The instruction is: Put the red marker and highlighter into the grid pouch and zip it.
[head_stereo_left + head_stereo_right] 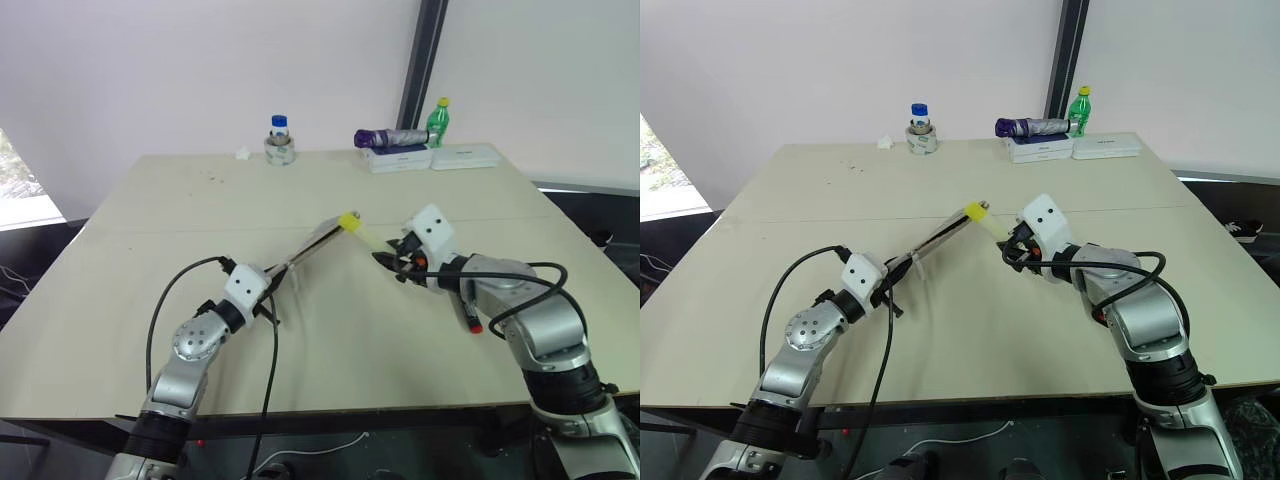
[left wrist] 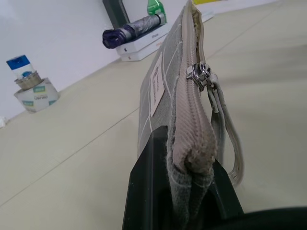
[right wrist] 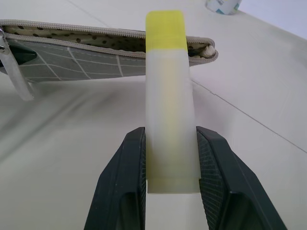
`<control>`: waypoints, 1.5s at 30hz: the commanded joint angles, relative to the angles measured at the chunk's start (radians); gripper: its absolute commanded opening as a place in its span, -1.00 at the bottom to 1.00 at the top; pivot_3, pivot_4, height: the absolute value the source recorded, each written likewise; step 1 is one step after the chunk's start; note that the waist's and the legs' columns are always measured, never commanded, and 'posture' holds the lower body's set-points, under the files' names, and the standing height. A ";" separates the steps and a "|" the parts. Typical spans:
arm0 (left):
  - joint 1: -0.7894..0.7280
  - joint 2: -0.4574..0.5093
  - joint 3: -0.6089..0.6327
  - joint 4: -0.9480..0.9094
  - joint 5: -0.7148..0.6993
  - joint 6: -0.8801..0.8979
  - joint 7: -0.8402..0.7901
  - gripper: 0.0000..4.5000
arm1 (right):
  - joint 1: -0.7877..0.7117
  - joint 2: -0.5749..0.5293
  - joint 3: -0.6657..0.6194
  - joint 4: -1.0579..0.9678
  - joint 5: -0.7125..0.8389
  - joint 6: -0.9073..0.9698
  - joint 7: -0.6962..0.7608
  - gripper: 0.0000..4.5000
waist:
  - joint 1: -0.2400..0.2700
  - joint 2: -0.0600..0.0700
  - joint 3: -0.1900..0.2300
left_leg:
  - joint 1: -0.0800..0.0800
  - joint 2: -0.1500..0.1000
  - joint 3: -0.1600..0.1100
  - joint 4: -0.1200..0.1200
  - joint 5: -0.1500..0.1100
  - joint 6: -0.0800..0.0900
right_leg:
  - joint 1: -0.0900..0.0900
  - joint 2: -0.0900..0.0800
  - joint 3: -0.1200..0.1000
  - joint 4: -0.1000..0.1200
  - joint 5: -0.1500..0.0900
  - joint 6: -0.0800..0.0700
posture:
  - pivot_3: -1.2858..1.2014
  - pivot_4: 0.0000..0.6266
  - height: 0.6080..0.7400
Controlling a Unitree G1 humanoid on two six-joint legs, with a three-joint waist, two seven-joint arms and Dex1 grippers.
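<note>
Pale tabletop (image 1: 330,360) lies beneath both arms, with white walls behind. Nearest, the left gripper (image 2: 189,191) has its jaws pressed together on the closed end of the grid pouch (image 2: 177,86), which runs away from the jaws edge-up, zipper pull partway along and the far stretch gaping. The right gripper (image 3: 170,158) pinches the highlighter (image 3: 169,91) by its tail, so the yellow cap juts ahead of the jaws, close to the pouch's open mouth. The red marker (image 1: 470,318) rests on the table beside the right forearm (still to be fetched). Farther off stand a tape roll (image 1: 279,151), flat boxes (image 1: 430,157) and a green bottle (image 1: 438,122). If the cap catches the mouth's lip, the pouch could twist or the highlighter slip from its shallow grip.
</note>
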 commanded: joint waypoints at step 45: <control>-0.014 0.169 -0.129 0.026 0.118 -0.274 -0.184 -1.00 | -0.001 -0.160 0.153 -0.148 -0.006 -0.022 0.251 0.96 | 0.002 0.000 0.000 | -0.001 0.004 0.000 -0.001 -0.002 0.003 | 0.003 0.000 -0.001 -0.011 0.001 0.000 | 0.03 -0.52 0.94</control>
